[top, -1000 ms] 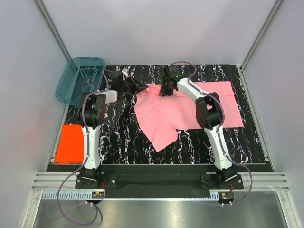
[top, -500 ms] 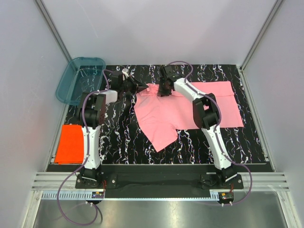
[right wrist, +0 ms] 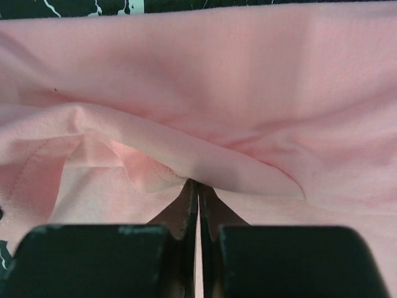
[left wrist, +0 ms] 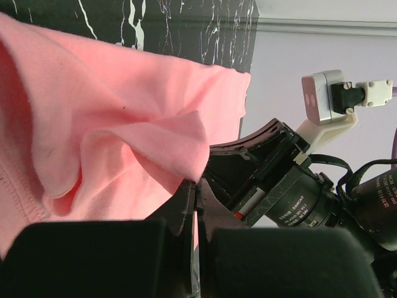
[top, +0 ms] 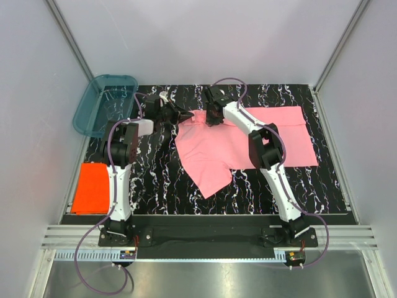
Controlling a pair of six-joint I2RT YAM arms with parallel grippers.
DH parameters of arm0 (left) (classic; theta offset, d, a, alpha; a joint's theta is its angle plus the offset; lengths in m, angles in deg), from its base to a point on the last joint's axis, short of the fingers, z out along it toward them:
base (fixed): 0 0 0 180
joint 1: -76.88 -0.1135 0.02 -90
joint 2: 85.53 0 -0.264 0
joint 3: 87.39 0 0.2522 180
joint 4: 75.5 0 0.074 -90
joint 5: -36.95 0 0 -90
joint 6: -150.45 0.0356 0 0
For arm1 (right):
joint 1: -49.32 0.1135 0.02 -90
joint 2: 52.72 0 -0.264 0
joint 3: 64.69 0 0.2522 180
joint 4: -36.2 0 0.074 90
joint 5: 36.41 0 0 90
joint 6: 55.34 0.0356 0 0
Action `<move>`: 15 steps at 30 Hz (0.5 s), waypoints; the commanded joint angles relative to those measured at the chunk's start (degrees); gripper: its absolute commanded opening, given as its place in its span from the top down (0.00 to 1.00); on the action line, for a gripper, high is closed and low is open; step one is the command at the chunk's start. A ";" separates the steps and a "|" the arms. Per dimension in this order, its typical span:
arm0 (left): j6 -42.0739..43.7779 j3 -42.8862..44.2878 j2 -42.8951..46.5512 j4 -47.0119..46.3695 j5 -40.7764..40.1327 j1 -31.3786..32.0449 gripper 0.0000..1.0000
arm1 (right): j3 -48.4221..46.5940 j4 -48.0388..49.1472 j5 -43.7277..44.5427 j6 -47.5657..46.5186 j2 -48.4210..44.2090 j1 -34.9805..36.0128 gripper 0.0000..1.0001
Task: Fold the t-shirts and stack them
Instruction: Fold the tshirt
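The light pink t-shirt (top: 248,143) lies spread on the black marbled table, part folded, a sleeve pointing to the front. My left gripper (top: 184,115) is shut on the shirt's far left corner; the left wrist view shows a pinched fold of pink cloth (left wrist: 155,143) at its tips (left wrist: 197,184). My right gripper (top: 213,120) is shut on the shirt's far edge close beside it; the right wrist view shows a pinched ridge of pink cloth (right wrist: 205,155) at its tips (right wrist: 198,184). The orange-red t-shirt (top: 90,187) lies folded at the table's front left.
A teal see-through tub (top: 104,103) stands at the back left corner. The right gripper's body (left wrist: 273,180) sits close to the left gripper. White walls enclose the table (top: 155,180) on three sides.
The right gripper has turned a little in place. The left gripper has barely moved.
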 commanded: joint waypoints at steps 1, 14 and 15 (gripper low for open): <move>0.25 0.06 3.21 -2.66 1.37 -0.22 1.00 | -3.31 -3.42 1.51 -2.82 0.90 0.54 1.00; 1.65 -1.34 5.84 0.68 1.90 -0.13 1.00 | -1.21 -4.12 -4.38 -3.35 -6.39 0.27 1.00; 2.09 -1.52 6.19 1.47 1.99 -0.13 1.00 | -0.86 -4.38 -4.73 -3.44 -6.75 0.27 1.00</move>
